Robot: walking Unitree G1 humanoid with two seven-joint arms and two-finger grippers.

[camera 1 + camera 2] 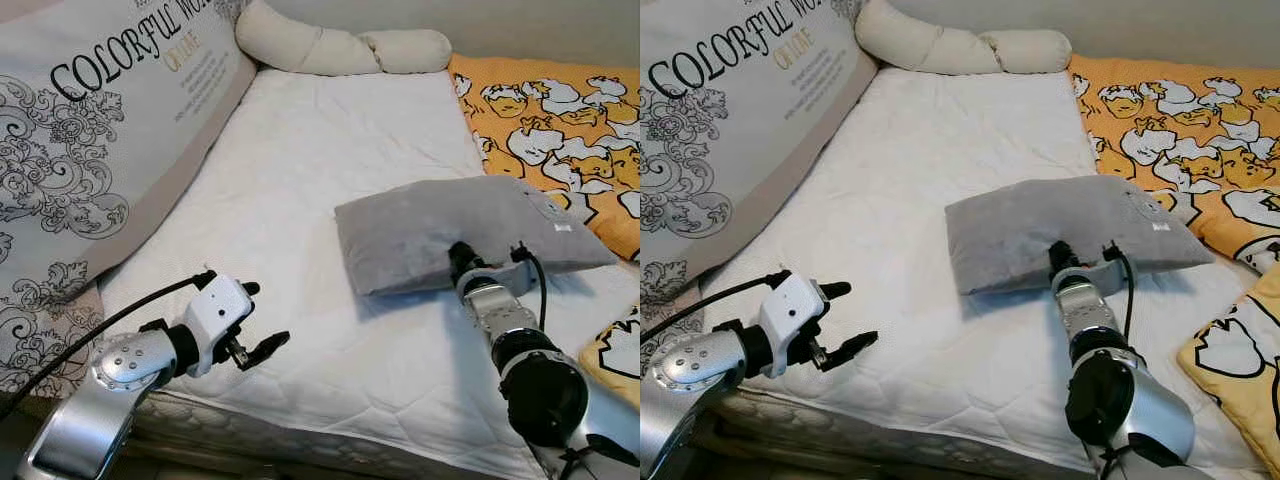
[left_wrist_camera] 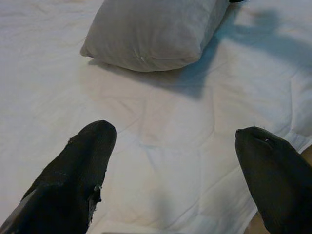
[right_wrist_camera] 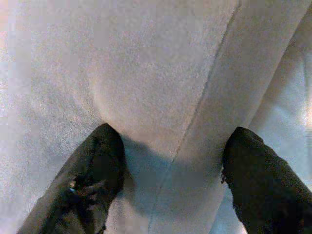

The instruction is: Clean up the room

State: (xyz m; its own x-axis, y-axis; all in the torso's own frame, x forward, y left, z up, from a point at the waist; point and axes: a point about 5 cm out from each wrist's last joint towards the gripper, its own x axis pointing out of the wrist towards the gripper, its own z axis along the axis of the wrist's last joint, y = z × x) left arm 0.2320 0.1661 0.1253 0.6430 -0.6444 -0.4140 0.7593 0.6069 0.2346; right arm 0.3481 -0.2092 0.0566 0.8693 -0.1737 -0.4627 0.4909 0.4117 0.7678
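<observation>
A grey pillow (image 1: 440, 225) lies on the white mattress (image 1: 300, 170), right of the middle. My right gripper (image 3: 173, 141) is pushed against the pillow's near edge; its fingers (image 3: 97, 161) stand open with the grey fabric bulging between them. In the eye views the pillow hides only one of those fingertips, and the right wrist (image 1: 480, 290) shows just below it. My left gripper (image 1: 265, 315) hovers open and empty above the mattress's near left corner. The left wrist view looks past its fingers (image 2: 78, 170) to the pillow (image 2: 151, 31) further along the bed.
A large printed cushion (image 1: 90, 130) leans along the left side. A cream bolster (image 1: 340, 45) lies at the head of the bed. An orange duck-print blanket (image 1: 560, 120) covers the right side, with a corner (image 1: 620, 350) at the near right.
</observation>
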